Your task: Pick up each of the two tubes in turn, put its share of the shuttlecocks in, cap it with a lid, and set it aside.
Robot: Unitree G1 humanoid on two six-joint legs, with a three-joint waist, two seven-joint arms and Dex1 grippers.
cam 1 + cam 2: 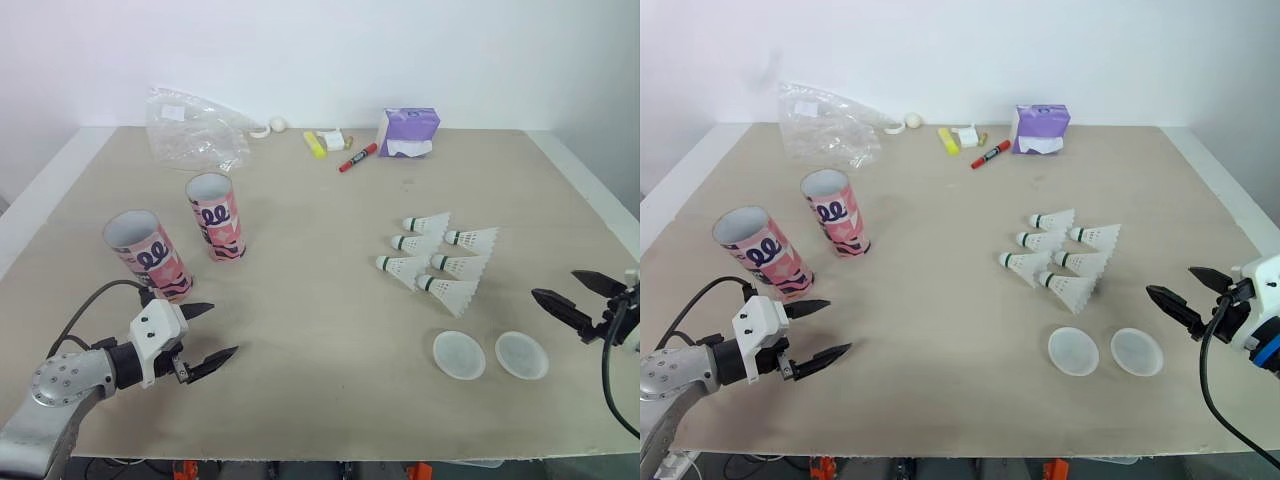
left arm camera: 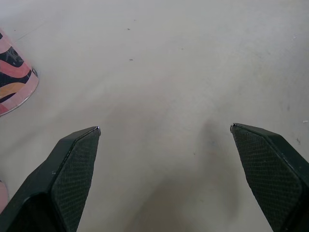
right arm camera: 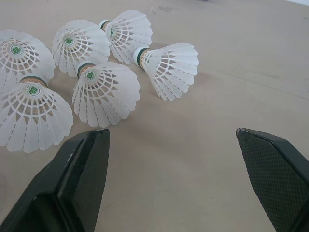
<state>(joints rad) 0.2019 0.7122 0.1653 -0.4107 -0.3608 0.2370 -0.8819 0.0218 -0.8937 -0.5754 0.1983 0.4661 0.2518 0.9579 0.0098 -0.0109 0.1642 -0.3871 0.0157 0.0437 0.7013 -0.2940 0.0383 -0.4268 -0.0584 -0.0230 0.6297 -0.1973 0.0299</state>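
Far left of the shuttlecocks (image 1: 440,262), the left gripper (image 1: 222,330) hovers low over the table (image 1: 320,320), jaws spread wide, nothing held. The near tube (image 1: 150,255) stands upright, also far left of the shuttlecocks. The far tube (image 1: 216,217) is upright too, a bit closer to them, and the two tubes stand apart. Both are open-topped with a pink pattern. Likely light card: stiff but crushable and easy to tip, so pinch mid-wall, gently. Six shuttlecocks lie on their sides in a loose cluster. They look featherlight with fragile skirts, so best taken at the cork end. Two lids (image 1: 459,355) lie flat on the robot's side of the shuttlecocks, side by side, not touching. Thin, probably awkward to pinch off the surface. The right gripper (image 1: 556,284) sits near, right of the shuttlecocks, jaws wide, empty.
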